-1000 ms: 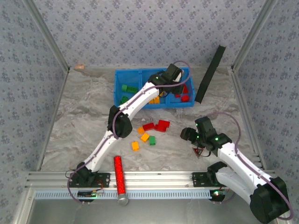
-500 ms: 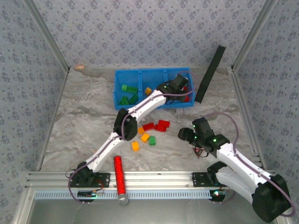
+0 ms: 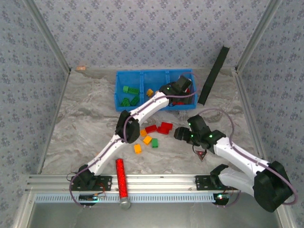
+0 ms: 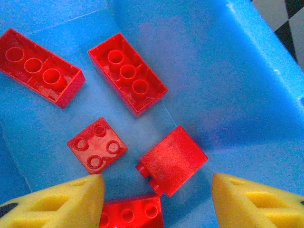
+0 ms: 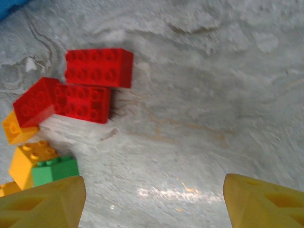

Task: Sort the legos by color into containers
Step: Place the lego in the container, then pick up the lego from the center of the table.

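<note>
The left gripper [image 4: 156,183] hangs spread and empty over red legos [image 4: 171,159] in the right-hand container [image 4: 237,95] at the table's [image 5: 213,95] far edge. The right gripper [image 5: 154,183], also spread and empty, hovers near loose legos [image 5: 83,102] mid-table; a careless closing could pinch two touching reds.

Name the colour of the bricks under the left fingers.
Red bricks, best in the left wrist view.

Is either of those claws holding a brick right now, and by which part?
Neither holds anything. The left gripper is open above red bricks lying loose in the blue bin; the right gripper is open over the table.
</note>
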Tool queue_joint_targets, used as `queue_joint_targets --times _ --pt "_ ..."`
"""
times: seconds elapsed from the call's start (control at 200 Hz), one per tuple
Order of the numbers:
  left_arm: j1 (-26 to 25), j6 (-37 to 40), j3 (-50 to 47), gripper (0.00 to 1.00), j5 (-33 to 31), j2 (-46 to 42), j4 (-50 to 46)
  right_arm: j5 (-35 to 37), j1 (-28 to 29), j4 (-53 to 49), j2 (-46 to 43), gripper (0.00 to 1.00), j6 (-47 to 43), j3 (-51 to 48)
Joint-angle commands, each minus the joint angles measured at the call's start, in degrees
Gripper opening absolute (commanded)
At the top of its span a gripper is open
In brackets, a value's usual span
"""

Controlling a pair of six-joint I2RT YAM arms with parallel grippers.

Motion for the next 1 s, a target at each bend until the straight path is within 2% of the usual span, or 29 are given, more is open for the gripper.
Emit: queue_joint_targets --times 0.0,0.255,0.385,0.62,0.77,0.995 --pt "0.08 1.41 1.91 0.62 1.55 -7.04 -0.78 1.62 0.42 0.69 3.03 0.78 -1.72 4.75" --pt "0.15 2.09 1.96 0.58 4.27 -13.13 -2.09 3.81 1.86 -0.89 15.07 0.77 1.68 13.96" --pt "0.56 4.88 1.91 0.55 2.49 -17.17 -4.34 4.52 3.34 -0.08 22.04 0.79 1.22 19.12" --pt "6.58 6.37 0.86 0.55 2.78 -25.26 -10.51 6.52 4.72 -3.23 33.99 0.83 0.82 28.63" --pt "10.08 7.46 -7.29 0.55 2.70 -32.71 -11.97 9.33 5.52 -7.50 39.14 0.84 0.85 33.34" --pt "12.83 8.49 -24.83 0.56 2.94 -44.45 -7.13 12.69 6.36 -13.73 43.14 0.84 0.43 37.88"
